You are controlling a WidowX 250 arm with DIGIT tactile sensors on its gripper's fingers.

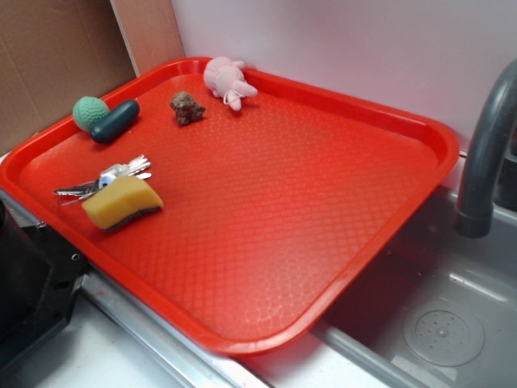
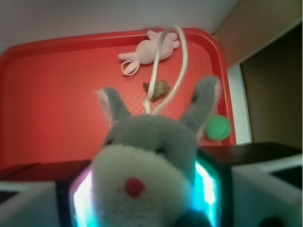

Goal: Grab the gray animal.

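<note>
Your gripper (image 2: 142, 198) fingers pinch the fuzzy gray plush animal (image 2: 147, 156) from both sides, raised off the red plastic tray (image 2: 47, 85), securing the grab

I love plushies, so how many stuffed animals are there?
2. The gray animal sits between the tool's lit fingers, close to the wrist camera. The pink animal lies at the tray's far edge, near a brown lump. None seem hidden.
</note>
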